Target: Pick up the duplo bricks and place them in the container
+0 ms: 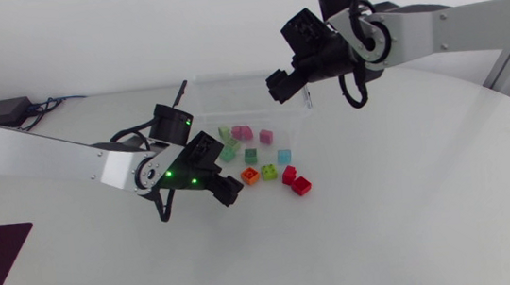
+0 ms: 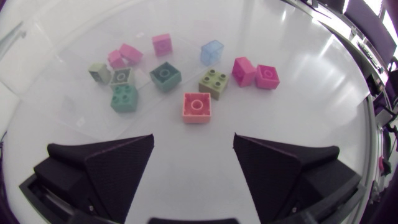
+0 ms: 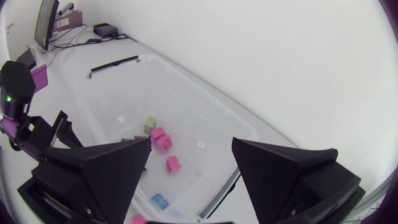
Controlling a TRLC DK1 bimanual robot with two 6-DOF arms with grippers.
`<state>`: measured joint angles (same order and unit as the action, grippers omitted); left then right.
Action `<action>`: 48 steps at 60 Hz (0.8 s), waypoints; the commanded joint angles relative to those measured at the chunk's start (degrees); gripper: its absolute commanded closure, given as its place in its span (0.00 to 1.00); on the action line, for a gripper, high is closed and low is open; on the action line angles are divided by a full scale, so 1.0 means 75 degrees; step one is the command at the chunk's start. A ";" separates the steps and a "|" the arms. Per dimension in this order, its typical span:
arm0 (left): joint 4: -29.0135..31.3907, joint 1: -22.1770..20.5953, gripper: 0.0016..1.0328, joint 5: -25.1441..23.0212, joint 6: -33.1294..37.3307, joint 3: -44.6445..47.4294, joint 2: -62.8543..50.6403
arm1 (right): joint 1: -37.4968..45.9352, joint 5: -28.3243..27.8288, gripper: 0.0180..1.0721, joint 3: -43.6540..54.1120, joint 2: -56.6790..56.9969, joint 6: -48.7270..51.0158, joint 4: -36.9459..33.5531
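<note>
The left gripper (image 2: 193, 140) hovers low over the table, fingers spread wide with nothing between them. Just ahead of it, an orange brick (image 2: 196, 107) sits upside down and a yellow-green brick (image 2: 214, 83) studs up. Beside them lie two red bricks (image 1: 302, 186), with a blue brick (image 2: 211, 51) farther on. Beyond stands the clear container (image 3: 118, 99), open side up, its long axis running across the table. An olive brick (image 3: 150, 123) and pink bricks (image 3: 163, 142) show on its floor near one corner. The right gripper (image 3: 191, 142) hangs above it, fingers spread and empty.
</note>
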<state>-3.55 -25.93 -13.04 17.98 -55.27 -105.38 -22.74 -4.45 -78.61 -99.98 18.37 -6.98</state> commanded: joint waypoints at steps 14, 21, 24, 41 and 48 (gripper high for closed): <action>-0.0054 -0.0210 0.16 -0.0101 -0.0288 -0.0647 -0.0703 | 0.0325 -0.0227 0.05 0.2208 0.1636 -0.0164 0.0591; 0.0005 -0.0281 0.17 -0.0101 -0.0276 -0.0823 -0.0972 | 0.0513 -0.0380 0.05 0.2911 0.2175 -0.0141 0.0732; 0.0110 -0.0304 0.17 -0.0101 -0.0276 -0.0916 -0.1078 | 0.0583 -0.0403 0.05 0.3169 0.2374 -0.0129 0.0767; 0.0251 -0.0351 0.22 0.0086 -0.0370 -0.1409 -0.1652 | 0.0911 -0.0673 0.05 0.4176 0.2855 -0.0094 0.1048; 0.0345 -0.0374 0.24 0.0227 -0.0393 -0.1538 -0.1793 | 0.0946 -0.0801 0.05 0.4481 0.2960 -0.0071 0.1083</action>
<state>-1.69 -28.32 -11.88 16.47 -65.30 -116.84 -16.01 -9.85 -47.44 -78.83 18.20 0.30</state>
